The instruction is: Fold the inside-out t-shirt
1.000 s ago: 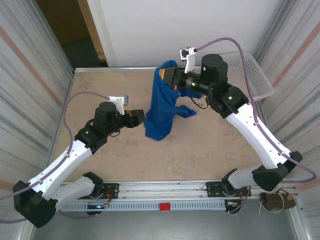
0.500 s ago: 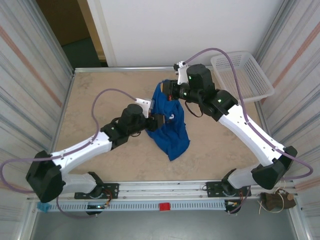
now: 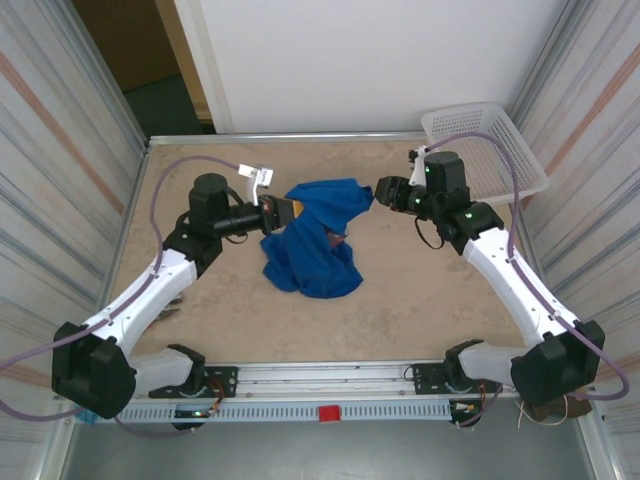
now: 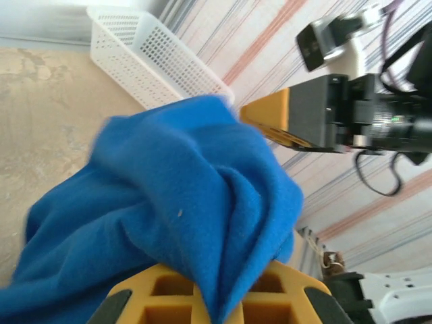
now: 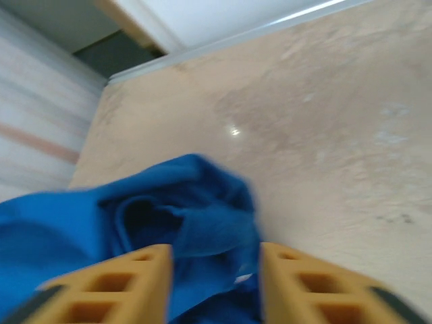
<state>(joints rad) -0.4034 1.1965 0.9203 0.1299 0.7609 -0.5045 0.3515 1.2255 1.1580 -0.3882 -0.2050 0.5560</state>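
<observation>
To spread the t-shirt [image 3: 312,250] flat.
My left pincer [image 3: 288,209] clamps its edge; my right pincer [image 3: 377,192] stands parted around a fold.

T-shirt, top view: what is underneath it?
The beige table shows all around the bunched t-shirt, whose lower folds rest on it. The cloth covers the patch beneath, so anything under it cannot be seen.
</observation>
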